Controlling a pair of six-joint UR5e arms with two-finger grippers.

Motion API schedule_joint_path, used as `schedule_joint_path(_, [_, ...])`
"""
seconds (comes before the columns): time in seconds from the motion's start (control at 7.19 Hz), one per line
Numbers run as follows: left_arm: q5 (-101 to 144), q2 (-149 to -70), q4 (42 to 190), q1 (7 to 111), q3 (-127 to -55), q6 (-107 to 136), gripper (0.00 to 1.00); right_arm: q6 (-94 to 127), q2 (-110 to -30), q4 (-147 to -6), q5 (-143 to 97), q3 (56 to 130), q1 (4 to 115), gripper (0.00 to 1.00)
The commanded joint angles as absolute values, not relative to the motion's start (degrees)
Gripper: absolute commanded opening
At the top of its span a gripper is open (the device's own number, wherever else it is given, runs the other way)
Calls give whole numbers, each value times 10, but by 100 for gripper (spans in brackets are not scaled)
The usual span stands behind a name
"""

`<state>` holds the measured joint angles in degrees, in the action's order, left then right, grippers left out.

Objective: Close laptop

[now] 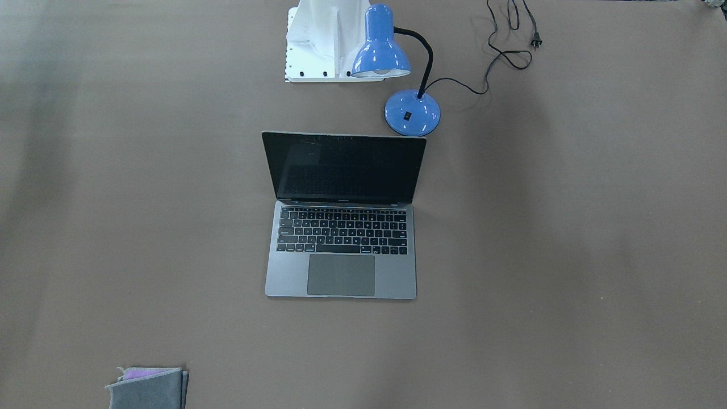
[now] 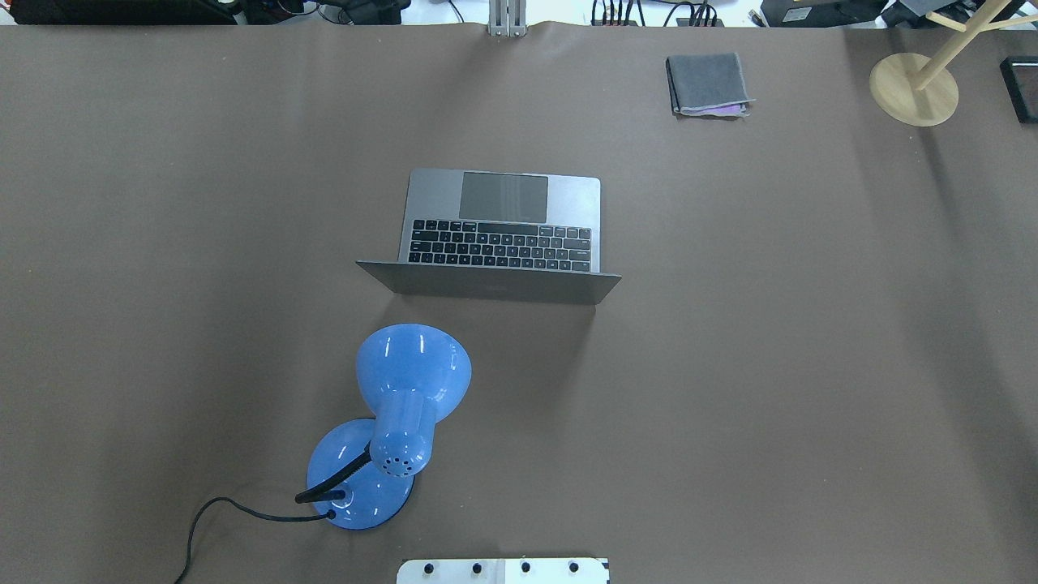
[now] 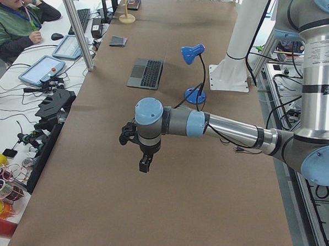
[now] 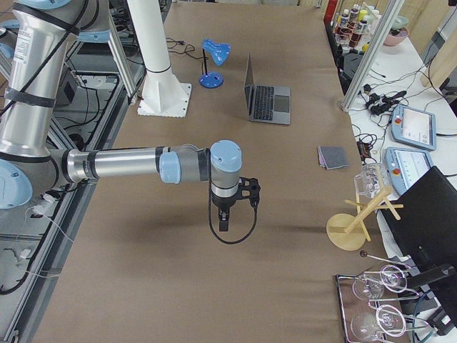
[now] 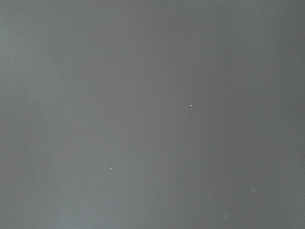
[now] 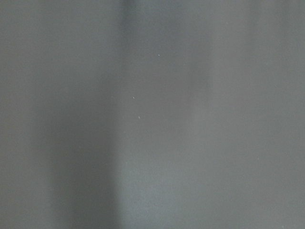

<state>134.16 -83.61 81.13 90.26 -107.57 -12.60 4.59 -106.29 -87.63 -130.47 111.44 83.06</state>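
Note:
The laptop (image 1: 341, 227) stands open in the middle of the brown table, its black screen upright and its keyboard and trackpad facing away from the robot. It also shows in the overhead view (image 2: 503, 235) and in both side views (image 3: 146, 73) (image 4: 268, 100). My left gripper (image 3: 144, 165) hangs over bare table far from the laptop, towards the table's left end. My right gripper (image 4: 223, 223) hangs likewise towards the right end. Neither shows in the overhead or front view, so I cannot tell whether they are open or shut. Both wrist views show only bare table.
A blue desk lamp (image 2: 405, 405) stands between the robot's base (image 1: 326, 40) and the laptop's lid, its cord (image 1: 511, 51) trailing off. A folded grey cloth (image 2: 708, 83) lies at the far side. A wooden stand (image 2: 914, 88) is at the far right corner.

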Motion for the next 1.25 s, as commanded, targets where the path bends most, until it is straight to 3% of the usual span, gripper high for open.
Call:
schedule_joint_path(0.0, [1341, -854, 809, 904, -1076, -121, 99, 56, -1061, -762, -1317, 1110, 831, 100])
schedule_joint_path(0.56, [1340, -949, 821, 902, -1062, -122, 99, 63, -974, -748, -1354, 1114, 824, 100])
schedule_joint_path(0.7, [1341, -967, 904, 902, -1023, -120, 99, 72, -979, -732, -1354, 1114, 824, 99])
schedule_joint_path(1.11, [1417, -947, 996, 902, -1006, -92, 99, 77, -984, -727, -1365, 1112, 815, 100])
